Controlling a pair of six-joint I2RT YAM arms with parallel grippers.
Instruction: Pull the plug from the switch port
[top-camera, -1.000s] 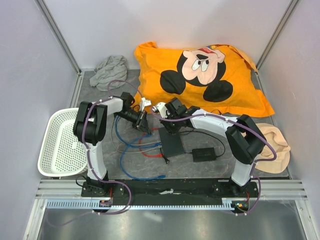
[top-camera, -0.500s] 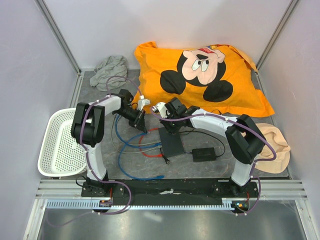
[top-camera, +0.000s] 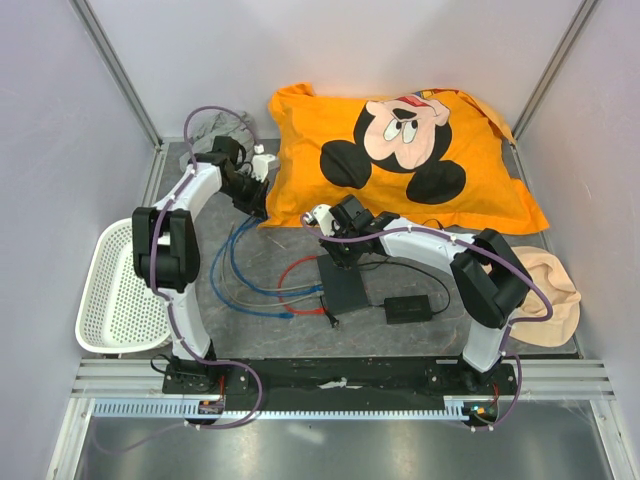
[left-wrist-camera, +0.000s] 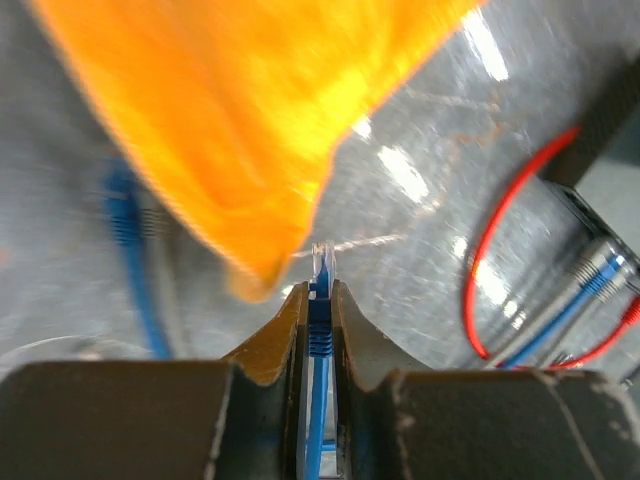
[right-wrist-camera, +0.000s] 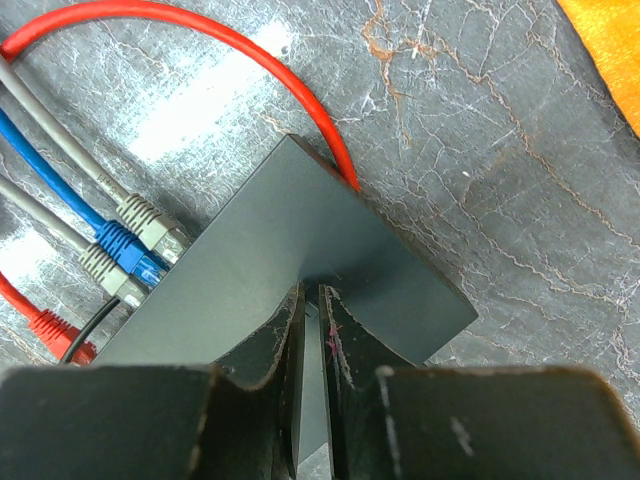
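- Fingers (left-wrist-camera: 275, 345) of the left gripper (left-wrist-camera: 318, 298) are pinched tight on a blue plug (left-wrist-camera: 318, 320). Its clear latch tip pokes out just past the fingertips, and its cable runs back between them.
- In the overhead view this gripper is up and to the left of the switch (top-camera: 342, 285), well apart from it. The held plug sits in no socket.
- Fingers (right-wrist-camera: 275, 345) of the right gripper (right-wrist-camera: 310, 300) are pressed almost together. They press on the top of the switch, with nothing clamped in the narrow slot between them.
- The switch lies flat on the grey marbled table (right-wrist-camera: 520, 160).
- Along the switch's socket edge, a seated blue plug (right-wrist-camera: 125, 250) sits between two grey plugs (right-wrist-camera: 150, 218), with a red plug (right-wrist-camera: 55, 325) at the end of the row.
- A red cable (right-wrist-camera: 200, 25) loops round behind the switch's far corner.
- The orange pillow (top-camera: 400, 150) lies on the far side of the switch, near it but not touching.
- A black power brick (top-camera: 410, 308) rests just right of the switch.
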